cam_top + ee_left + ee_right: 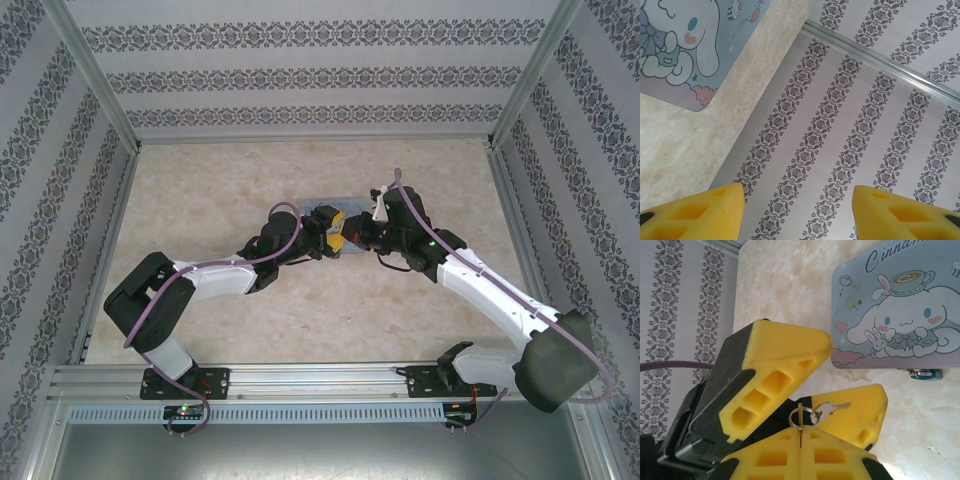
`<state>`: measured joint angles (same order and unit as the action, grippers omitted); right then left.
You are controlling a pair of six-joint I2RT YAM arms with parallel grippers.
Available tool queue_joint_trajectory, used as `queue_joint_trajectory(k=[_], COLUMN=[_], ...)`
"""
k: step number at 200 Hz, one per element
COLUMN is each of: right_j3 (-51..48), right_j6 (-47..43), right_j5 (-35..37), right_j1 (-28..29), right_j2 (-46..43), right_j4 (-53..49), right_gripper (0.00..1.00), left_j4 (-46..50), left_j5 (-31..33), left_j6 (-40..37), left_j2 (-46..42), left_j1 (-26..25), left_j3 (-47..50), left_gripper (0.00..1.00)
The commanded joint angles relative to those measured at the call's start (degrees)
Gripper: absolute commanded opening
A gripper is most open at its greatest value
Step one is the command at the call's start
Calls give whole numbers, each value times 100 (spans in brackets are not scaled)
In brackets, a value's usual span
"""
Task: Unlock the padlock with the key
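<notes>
My right gripper (800, 430) is shut on the key (800, 416), a thin metal sliver standing upright out of its yellow fingertips. A key ring and a second small key (834, 407) hang from it. My left gripper (797, 202) is open, and its yellow fingers (785, 352) stand on either side of the ring without touching it. The teal padlock (924, 374) lies on the table against the tin's near edge, below both grippers. In the top view the left gripper (322, 234) and right gripper (356, 236) meet at mid-table.
A pale blue tin (900, 305) with a cartoon picture lies flat just behind the grippers, seen too as the tin (685, 45) in the left wrist view. Patterned walls and metal frame rails (100, 110) enclose the marbled table (200, 200).
</notes>
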<state>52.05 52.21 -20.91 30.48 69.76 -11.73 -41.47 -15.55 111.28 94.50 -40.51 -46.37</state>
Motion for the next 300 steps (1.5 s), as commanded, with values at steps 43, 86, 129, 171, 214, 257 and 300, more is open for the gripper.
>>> queue_joint_trajectory(k=[43, 86, 129, 171, 214, 257, 300], right_j3=[-161, -252, -274, -239, -283, -288, -290], right_j6=[20, 26, 49, 51, 58, 57, 62], right_j5=[36, 39, 16, 18, 16, 18, 27], right_j1=[-86, -112, -147, -158, -174, -192, -218], right_j2=[-98, -144, -130, -136, -168, -164, -181], right_j4=[55, 61, 106, 95, 78, 77, 61], right_gripper=[0, 0, 0, 0, 0, 0, 0], left_j4=[-167, -159, -141, -160, -142, -134, -117], left_j5=[166, 201, 176, 193, 227, 236, 244], left_j6=[-151, -186, -233, -232, -265, -283, -296], left_j2=[48, 42, 69, 88, 95, 104, 95], left_j1=[-54, -53, -62, -59, -61, -61, -58], left_j3=[13, 38, -3, -6, 14, 1, 31], left_gripper=[57, 51, 55, 53, 44, 34, 31])
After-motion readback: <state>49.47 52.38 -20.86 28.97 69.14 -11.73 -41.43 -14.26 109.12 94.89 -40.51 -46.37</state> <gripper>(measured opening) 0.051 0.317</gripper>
